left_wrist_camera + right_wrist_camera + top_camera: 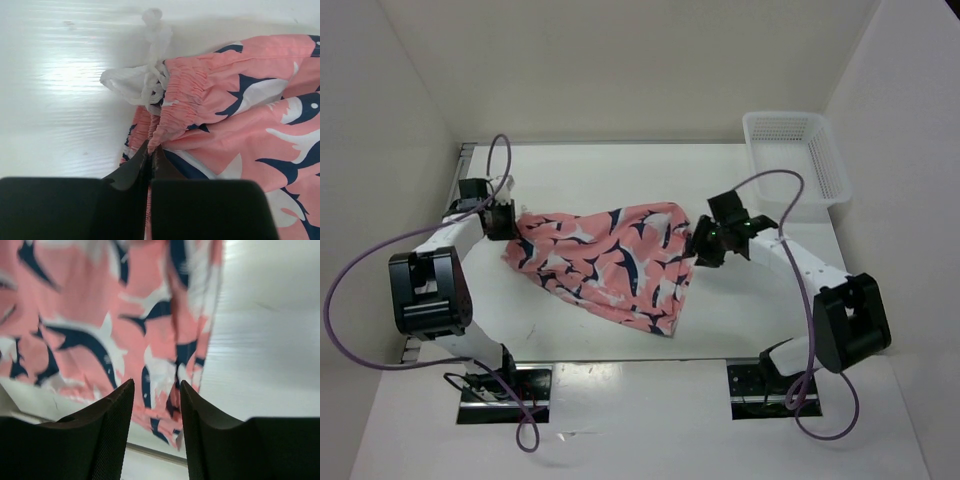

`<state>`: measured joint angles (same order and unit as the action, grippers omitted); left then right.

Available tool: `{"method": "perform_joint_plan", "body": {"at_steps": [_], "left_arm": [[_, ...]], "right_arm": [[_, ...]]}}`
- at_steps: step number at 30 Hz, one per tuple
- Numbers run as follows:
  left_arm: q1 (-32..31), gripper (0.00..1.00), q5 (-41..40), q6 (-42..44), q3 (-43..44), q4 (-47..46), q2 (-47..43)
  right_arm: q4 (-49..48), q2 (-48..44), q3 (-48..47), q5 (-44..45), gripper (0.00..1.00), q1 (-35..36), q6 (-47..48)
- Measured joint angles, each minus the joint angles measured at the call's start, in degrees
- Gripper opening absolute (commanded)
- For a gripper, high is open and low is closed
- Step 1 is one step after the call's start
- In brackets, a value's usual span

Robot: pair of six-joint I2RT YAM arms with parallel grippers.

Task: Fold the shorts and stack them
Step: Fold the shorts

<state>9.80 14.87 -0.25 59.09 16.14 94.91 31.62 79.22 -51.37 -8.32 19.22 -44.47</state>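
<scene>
The salmon-pink shark-print shorts (610,262) lie crumpled across the middle of the white table, stretched between both arms. My left gripper (510,222) is at their left end. In the left wrist view it (151,148) is shut on the gathered waistband of the shorts (250,115), just below the white drawstring (145,80). My right gripper (700,243) is at the right edge of the shorts. In the right wrist view its jaws (156,387) stand apart, with the blurred cloth of the shorts (90,315) beyond them and showing through the gap.
A white mesh basket (795,155) stands at the back right corner of the table. White walls close in the left, back and right sides. Purple cables (350,300) loop off both arms near the table's front edge (640,362).
</scene>
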Motion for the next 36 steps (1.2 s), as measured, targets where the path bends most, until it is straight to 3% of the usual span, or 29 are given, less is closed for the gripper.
{"method": "perform_joint_plan", "body": {"at_steps": [8,26,28,29,32,33,34,36], "left_arm": [[3.50,0.00,-1.16,0.02,-1.51,-0.98,-2.73],[3.41,0.00,-0.44,0.02,-1.51,-0.79,-2.73],[3.41,0.00,-0.33,0.02,-1.51,-0.76,-2.73],[3.41,0.00,-0.26,0.02,-1.51,-0.72,-2.73],[3.41,0.00,-0.17,0.00,-1.51,-0.70,-2.73],[3.41,0.00,-0.15,0.00,-1.51,-0.70,-2.73],[3.41,0.00,-0.13,0.02,-1.51,-0.70,-2.73],[3.41,0.00,-0.07,0.02,-1.51,-0.70,-2.73]], "right_arm": [[-1.44,9.75,-5.73,1.33,0.47,23.10,2.21],[-2.21,13.27,-2.45,7.48,0.51,22.32,0.37],[-2.43,14.25,-2.12,7.48,0.48,22.32,0.37],[-2.56,14.47,-1.84,7.45,0.37,22.32,0.39],[-3.10,14.58,-1.07,7.43,0.22,22.32,0.42],[-3.28,14.58,-0.87,7.43,0.07,22.32,0.48],[-3.39,14.58,-0.70,7.45,0.02,22.32,0.61],[-3.32,14.53,-0.61,7.63,0.00,22.32,0.15]]}}
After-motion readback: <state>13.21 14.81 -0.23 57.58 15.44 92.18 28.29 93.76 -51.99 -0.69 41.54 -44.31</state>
